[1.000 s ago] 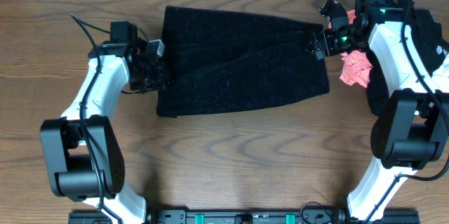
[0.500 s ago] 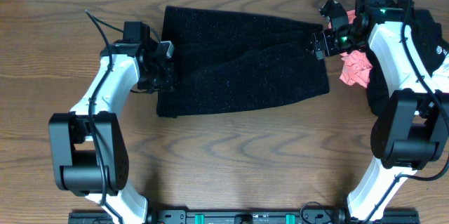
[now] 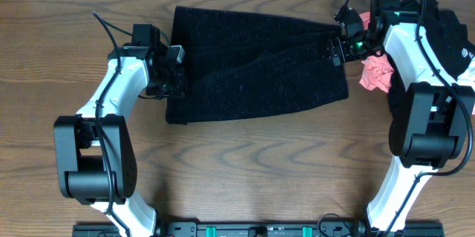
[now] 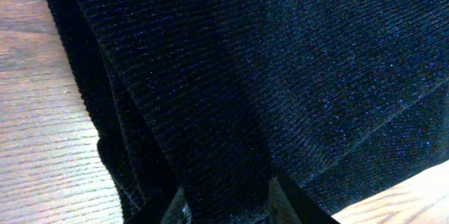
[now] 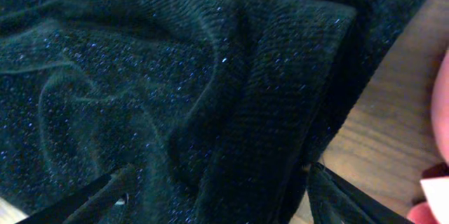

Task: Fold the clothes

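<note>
The clothes point(image 3: 252, 62) are one black fuzzy knit garment with glittery specks, lying folded into a rough rectangle at the back middle of the table. My left gripper point(image 3: 172, 70) is at its left edge. In the left wrist view that gripper point(image 4: 226, 199) is closing on a thick ridge of the knit point(image 4: 231, 112), which fills the gap between its fingers. My right gripper point(image 3: 334, 47) is at the garment's right edge. In the right wrist view it point(image 5: 221, 182) stands open, its jaws wide to either side of the folded edge point(image 5: 295, 97).
A pink cloth point(image 3: 375, 72) lies just right of the garment beside my right arm, and its edge shows in the right wrist view point(image 5: 440, 104). A heap of dark clothing point(image 3: 445, 29) sits at the far right. Bare wooden table point(image 3: 245, 163) stretches towards the front.
My left gripper slid a little right onto the garment's left edge, still closing on the knit. My right gripper's jaws have narrowed slightly around the right edge, and that wrist shifted a little.
</note>
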`<state>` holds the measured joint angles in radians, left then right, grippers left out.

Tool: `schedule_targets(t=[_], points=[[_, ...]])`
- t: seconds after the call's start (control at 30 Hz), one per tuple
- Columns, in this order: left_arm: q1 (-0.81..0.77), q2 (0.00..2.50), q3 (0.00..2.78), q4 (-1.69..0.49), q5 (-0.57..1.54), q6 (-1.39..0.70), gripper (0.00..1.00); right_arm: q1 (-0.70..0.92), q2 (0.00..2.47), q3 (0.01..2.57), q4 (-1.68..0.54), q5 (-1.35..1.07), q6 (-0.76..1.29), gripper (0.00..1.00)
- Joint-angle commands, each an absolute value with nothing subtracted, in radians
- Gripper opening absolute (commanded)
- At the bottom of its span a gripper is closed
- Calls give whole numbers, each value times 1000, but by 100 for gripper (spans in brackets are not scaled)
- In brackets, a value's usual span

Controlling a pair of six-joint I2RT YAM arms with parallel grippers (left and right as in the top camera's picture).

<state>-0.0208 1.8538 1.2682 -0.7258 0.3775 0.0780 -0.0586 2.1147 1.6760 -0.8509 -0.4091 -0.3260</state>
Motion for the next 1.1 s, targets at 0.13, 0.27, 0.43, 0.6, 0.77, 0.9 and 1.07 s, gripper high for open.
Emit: schedule_targets(t=[0.13, 0.27, 0.43, 0.6, 0.77, 0.9, 1.07], points=[[-19, 1863, 1261, -728, 365, 66, 35, -78, 2134, 1679, -823, -424, -338, 66], [-19, 1863, 1261, -717, 365, 35, 15, -78, 2134, 1679, -822, -430, -338, 29], [-19, 1863, 1261, -709, 373, 21, 10, -78, 2134, 1679, -823, -521, -338, 15], [-19, 1863, 1261, -713, 375, 21, 6, -79, 2134, 1680, -823, -532, -338, 1], [-12, 1829, 1299, -724, 374, 20, 6, -88, 2098, 1702, -841, -532, -338, 1], [9, 1761, 1367, -753, 373, 13, 6, -96, 2021, 1736, -866, -531, -338, 1], [42, 1664, 1422, -792, 373, 13, 6, -105, 1906, 1748, -911, -503, -338, 2]])
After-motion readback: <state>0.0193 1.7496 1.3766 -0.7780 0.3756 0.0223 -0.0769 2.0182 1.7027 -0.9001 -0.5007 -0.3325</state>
